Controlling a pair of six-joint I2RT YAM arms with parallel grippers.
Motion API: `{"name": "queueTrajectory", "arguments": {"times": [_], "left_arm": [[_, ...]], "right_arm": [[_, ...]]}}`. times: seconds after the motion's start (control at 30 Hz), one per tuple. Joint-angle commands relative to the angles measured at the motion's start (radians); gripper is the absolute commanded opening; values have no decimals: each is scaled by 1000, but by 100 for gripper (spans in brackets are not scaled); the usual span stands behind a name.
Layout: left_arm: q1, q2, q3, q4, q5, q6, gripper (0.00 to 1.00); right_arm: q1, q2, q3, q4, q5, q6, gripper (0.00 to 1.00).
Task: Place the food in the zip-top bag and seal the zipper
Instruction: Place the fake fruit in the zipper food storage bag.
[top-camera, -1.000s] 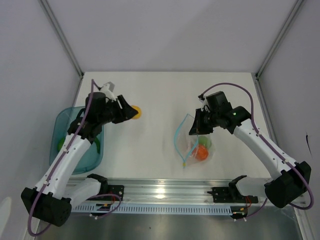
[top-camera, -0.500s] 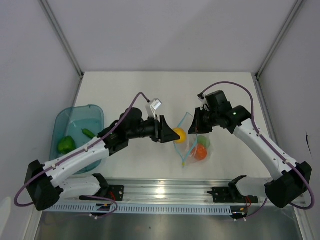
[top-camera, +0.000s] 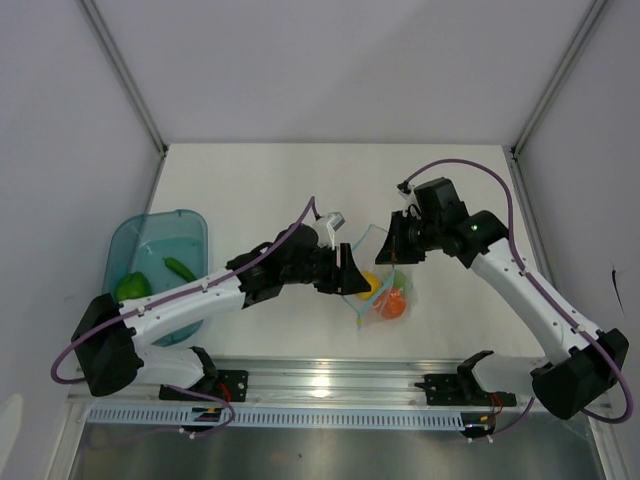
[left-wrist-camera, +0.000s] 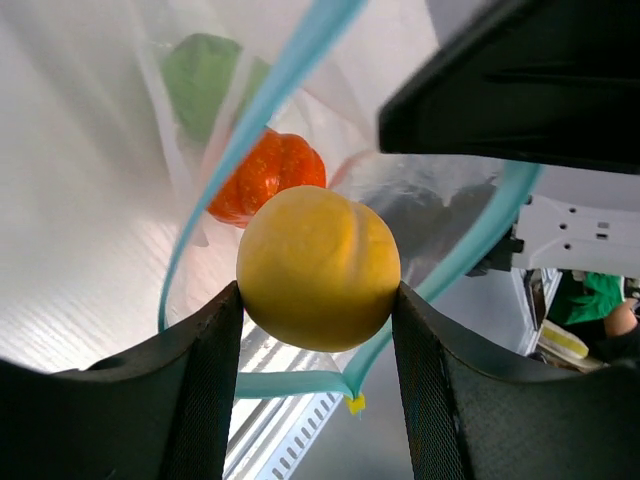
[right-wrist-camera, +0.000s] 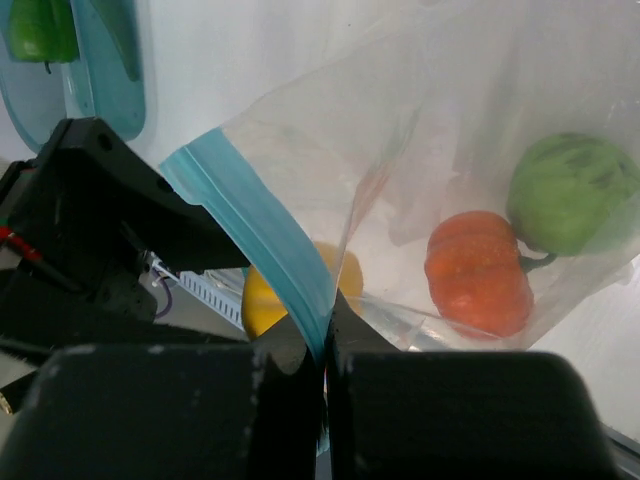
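Jaws of the left gripper (top-camera: 352, 278) are clamped on the yellow fruit (left-wrist-camera: 318, 270), ringed narrowly by the zipper (left-wrist-camera: 270, 110). At 12 o'clock, the zipper is pinched by the right gripper (right-wrist-camera: 323, 350).

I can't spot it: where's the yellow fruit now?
Top view, right of centre: yellow fruit held in the left hand at the bag's mouth, beside the orange fruit.

I'm looking down on a white counter (top-camera: 260, 180), evenly lit, boxed in by plain pale walls (top-camera: 330, 60) on three sides. Slanted metal posts (top-camera: 123, 75) mark the back corners. An aluminium rail (top-camera: 330, 385) runs along the near edge, catching glare.
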Motion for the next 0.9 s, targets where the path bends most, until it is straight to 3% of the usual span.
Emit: {"name": "queueTrajectory", "arguments": {"times": [0.0,0.03,0.07,0.17,0.27,0.47,0.6,0.7,0.87], "left_arm": [[-8,9,48,-30,-61,16,4],[-9,12,70,-38,-58,22,15],[-9,15,70,-40,-54,32,48],[-9,-9,70,-26,-54,55,78],[-9,-61,65,-29,-75,88,89],[-8,-178,58,-113,-150,156,99],[20,-262,73,-240,-265,177,100],[115,-323,90,-401,-383,121,99],[411,-380,88,-621,-422,108,100]], "right_arm": [[10,-42,42,-4,-3,14,0],[12,-45,39,-4,-3,14,0],[12,-45,36,-3,-3,12,0],[12,-42,36,-3,-1,11,0],[12,-46,30,-1,2,11,0],[13,-48,-1,9,9,8,0],[13,-50,-5,5,17,3,0],[12,-54,-10,3,19,-1,0],[12,-62,-33,9,26,-6,0]]}}
